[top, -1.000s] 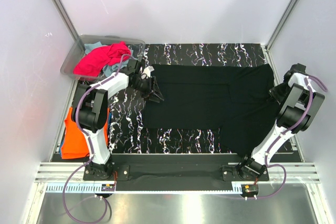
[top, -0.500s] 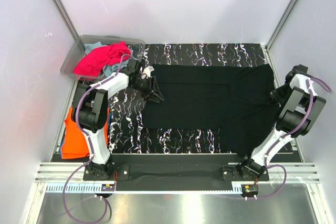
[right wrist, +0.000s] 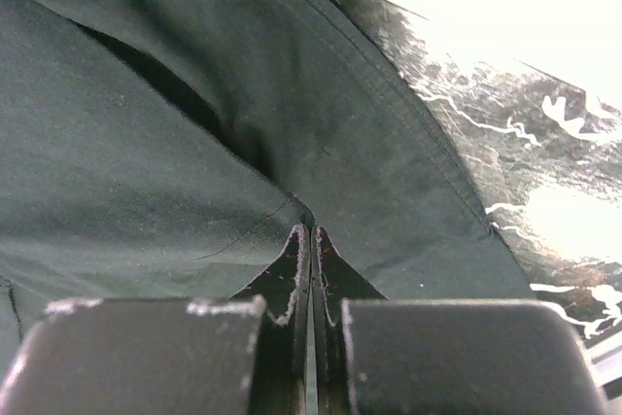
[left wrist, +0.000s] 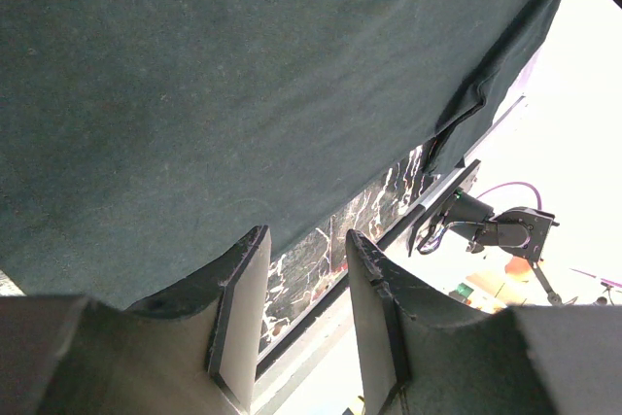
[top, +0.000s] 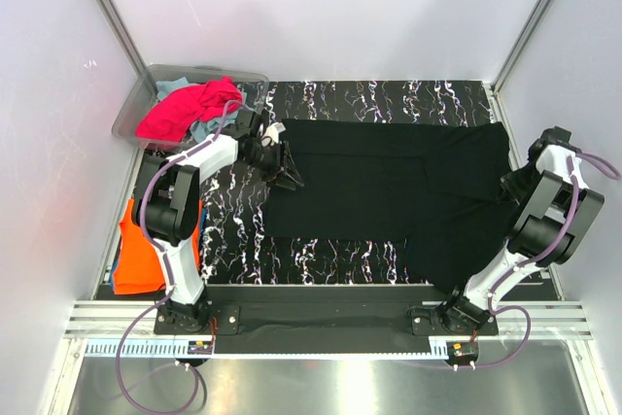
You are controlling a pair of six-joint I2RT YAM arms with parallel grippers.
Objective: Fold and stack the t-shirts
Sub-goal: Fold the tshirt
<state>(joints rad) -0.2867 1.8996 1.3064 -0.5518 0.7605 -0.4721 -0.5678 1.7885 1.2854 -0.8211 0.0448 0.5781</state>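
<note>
Black t-shirt: the black t-shirt [top: 379, 182] lies spread flat across the middle of the table [top: 233, 225], reaching from one of my grippers to the other.
Right gripper: my right gripper [top: 507, 185] sits at the shirt's right edge. In the right wrist view its fingers are pressed together with a pinch of that edge between the tips, and creases in the cloth run in toward them.
Left gripper: my left gripper [top: 290, 180] rests at the shirt's left edge, low over the table. In the left wrist view its fingers [left wrist: 243, 289] stand apart. The cloth's hem runs just past the tips, and only table shows in the gap.
Other shirts: a pink t-shirt [top: 180, 112] and a teal t-shirt [top: 175, 87] are heaped in the bin [top: 136, 109] at the far left corner. An orange t-shirt [top: 136, 245] lies on the table's near left corner, beside my left arm.
Change over the last second: my right arm has swung outward to the right, and the shirt's far right corner has gone slightly further right with it. My left arm has stayed put with the same gap between its fingers.
</note>
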